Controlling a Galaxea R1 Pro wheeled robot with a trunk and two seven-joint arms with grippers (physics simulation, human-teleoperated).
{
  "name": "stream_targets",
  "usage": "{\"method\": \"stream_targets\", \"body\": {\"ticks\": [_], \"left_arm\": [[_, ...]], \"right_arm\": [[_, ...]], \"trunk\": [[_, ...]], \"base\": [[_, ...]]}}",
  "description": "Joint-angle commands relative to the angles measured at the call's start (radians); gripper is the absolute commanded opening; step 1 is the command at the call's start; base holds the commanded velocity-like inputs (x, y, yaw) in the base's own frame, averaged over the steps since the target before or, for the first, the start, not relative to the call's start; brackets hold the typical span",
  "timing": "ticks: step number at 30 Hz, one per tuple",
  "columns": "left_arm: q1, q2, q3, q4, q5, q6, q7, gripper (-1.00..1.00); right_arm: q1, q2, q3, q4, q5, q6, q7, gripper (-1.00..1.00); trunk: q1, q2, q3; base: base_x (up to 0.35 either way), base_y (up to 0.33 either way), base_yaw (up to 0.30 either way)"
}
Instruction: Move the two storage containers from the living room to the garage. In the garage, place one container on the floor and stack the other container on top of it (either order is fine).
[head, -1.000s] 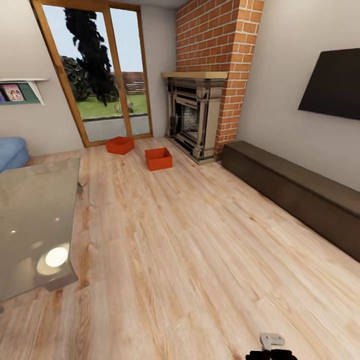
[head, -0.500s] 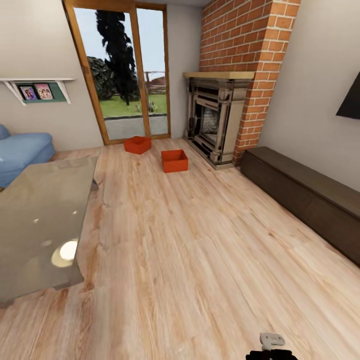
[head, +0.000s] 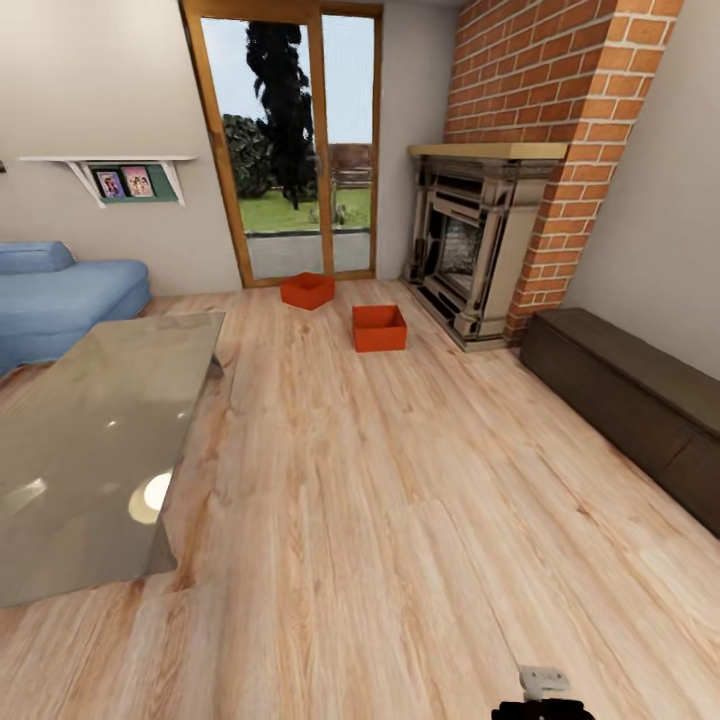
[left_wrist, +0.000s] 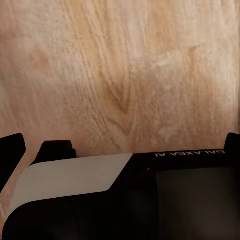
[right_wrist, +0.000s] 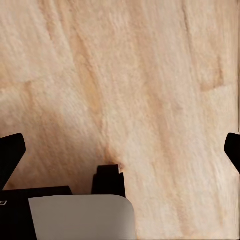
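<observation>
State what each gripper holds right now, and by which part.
Nothing: both storage containers sit on the wood floor far ahead; wrist views show bare planks between spread fingertips.

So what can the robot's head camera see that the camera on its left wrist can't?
The head view alone shows the two red-orange open storage bins on the floor near the wood-framed glass doors, plus the greyish-beige carved fireplace, blue sofa and glass-topped table. The left wrist view alone shows the left gripper, its black fingertips wide apart, holding nothing. Both show the light wood-plank floor.
</observation>
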Motion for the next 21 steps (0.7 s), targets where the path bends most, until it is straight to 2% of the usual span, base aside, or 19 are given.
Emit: {"method": "stream_targets", "body": {"ticks": [1,21], "left_arm": [[0.000,0.000,-0.002,-0.001,-0.001,0.000,0.000,1.00],[0.000,0.000,-0.001,-0.001,-0.001,0.001,0.000,1.00]], "right_arm": [[0.000,-0.001,0.008,-0.002,-0.009,0.005,0.001,1.00],[0.000,-0.001,0.008,-0.001,-0.009,0.005,0.001,1.00]], "trunk": [[0.000,0.000,-0.001],[0.000,0.000,-0.001]], "base": [[0.291,-0.164,0.087],[0.291,-0.164,0.009]]}}
